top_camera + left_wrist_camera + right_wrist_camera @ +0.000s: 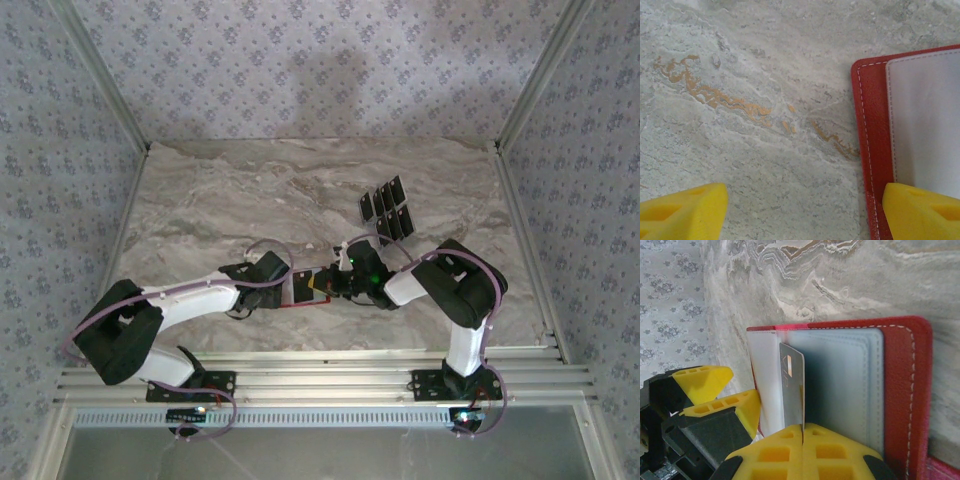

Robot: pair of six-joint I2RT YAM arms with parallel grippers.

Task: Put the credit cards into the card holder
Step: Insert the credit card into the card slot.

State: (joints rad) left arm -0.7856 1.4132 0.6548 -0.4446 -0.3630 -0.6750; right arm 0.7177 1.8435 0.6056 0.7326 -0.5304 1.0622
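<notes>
- The left claw (802,200) stands open at the bottom of the left wrist view and grips nothing. One finger (685,210) is over bare table (765,75) in the lower left. The other sits on the side edge of the holder (867,125) in the lower right, apparently pinning it.
- The holder lies open and flat at the centre of the top view, between the two claws, with a red stitched cover outside and greyish pockets inside.
- It looks light and soft, and likely to slide on the smooth stone-patterned top. Pressing down on an edge should suit it better than lifting it.
- The right claw (803,432) is closed on one card (792,385) at the bottom centre of the right wrist view, pinching it by the near short end.
- The card stands on edge over the open holder, with a pale flap to its left and the grey pockets to its right. Whether its far end has entered a slot cannot be told.
- The card seems thin, stiff, light and slick. A hold on the short end leaves most of its length free to slide in, though a slight tilt could catch it at the pocket mouth.
- The spare cards (385,208) stand in rows on the table right of centre in the top view, well apart from both claws. Tilted up, they look possible to pinch from above, so an upper edge would be the place to take hold.
</notes>
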